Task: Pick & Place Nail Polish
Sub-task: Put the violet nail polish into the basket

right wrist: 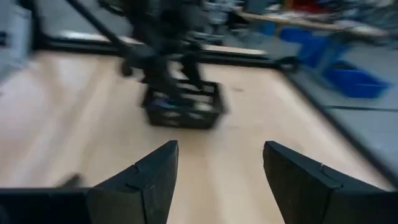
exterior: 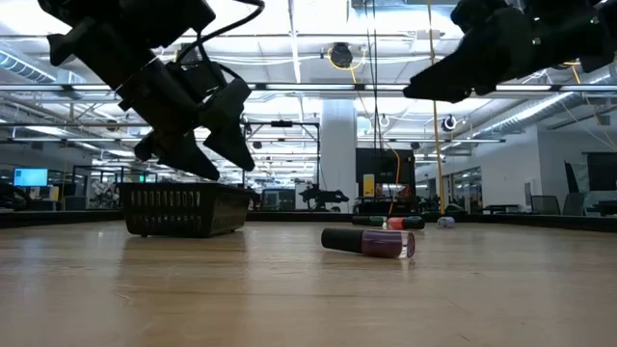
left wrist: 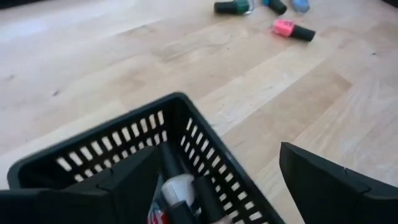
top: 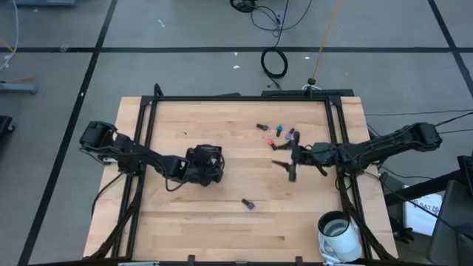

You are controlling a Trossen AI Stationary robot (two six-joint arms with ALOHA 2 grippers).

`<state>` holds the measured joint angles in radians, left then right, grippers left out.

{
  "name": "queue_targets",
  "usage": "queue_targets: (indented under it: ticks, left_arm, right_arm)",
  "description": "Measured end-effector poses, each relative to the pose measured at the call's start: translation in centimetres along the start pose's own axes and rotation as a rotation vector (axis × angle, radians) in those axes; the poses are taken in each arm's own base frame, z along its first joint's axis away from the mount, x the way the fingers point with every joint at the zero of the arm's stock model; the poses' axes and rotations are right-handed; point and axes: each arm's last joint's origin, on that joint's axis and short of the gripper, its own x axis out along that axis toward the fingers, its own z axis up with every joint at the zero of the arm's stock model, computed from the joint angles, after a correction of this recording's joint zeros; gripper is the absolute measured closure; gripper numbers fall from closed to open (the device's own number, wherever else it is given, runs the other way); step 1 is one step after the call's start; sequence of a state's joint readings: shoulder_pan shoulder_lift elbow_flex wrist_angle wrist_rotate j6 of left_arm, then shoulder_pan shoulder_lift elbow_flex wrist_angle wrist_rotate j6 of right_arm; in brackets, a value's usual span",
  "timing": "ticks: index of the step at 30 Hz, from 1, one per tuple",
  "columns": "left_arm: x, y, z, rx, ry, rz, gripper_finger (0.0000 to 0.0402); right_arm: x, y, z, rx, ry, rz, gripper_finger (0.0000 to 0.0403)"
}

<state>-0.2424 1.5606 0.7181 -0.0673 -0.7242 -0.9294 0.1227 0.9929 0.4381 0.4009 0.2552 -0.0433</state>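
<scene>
A black slotted tray (top: pixel 207 164) stands left of the table's middle, with a few nail polish bottles (left wrist: pixel 177 193) lying inside it. My left gripper (left wrist: pixel 216 152) hovers open just above the tray (exterior: pixel 183 209), clear of its rim. Several nail polish bottles (top: pixel 275 133) lie on their sides at the far right of the table, among them a pink one (left wrist: pixel 292 29) and a green one (left wrist: pixel 233 7). One purple bottle (exterior: pixel 368 242) lies alone nearer the front (top: pixel 248 203). My right gripper (top: pixel 287 168) hangs open near the far group, with nothing between its fingers (right wrist: pixel 221 149).
A white cup (top: pixel 340 233) stands at the table's near right corner. Black frame rails (top: pixel 336 133) run along the table's left, right and far sides. Bare wood lies between the tray and the lone bottle.
</scene>
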Motion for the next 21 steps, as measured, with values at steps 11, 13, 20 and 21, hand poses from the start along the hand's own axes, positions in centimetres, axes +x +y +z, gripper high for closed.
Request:
queue_targets:
  ticks: [11, 13, 20, 21]
  left_arm:
    - [-0.5, -2.3, 0.8, 0.190, 0.077, -0.387, 0.0087]
    - [-1.1, -3.3, 1.0, 0.278, 0.068, -0.550, 0.0092]
    - [-3.6, -7.1, 1.9, 0.647, -0.092, -0.699, 0.0110]
    - [-3.5, -7.5, 2.0, 0.667, -0.092, -0.699, 0.0113]
  right_arm:
    - [1.9, 2.6, 0.3, -0.118, -0.001, 0.152, 0.0181]
    - [1.9, 2.5, 0.4, -0.120, -0.008, 0.148, 0.0181]
    - [1.8, 2.4, 0.6, -0.117, -0.019, 0.145, 0.0181]
    - [1.8, 2.4, 0.6, -0.117, -0.020, 0.145, 0.0181]
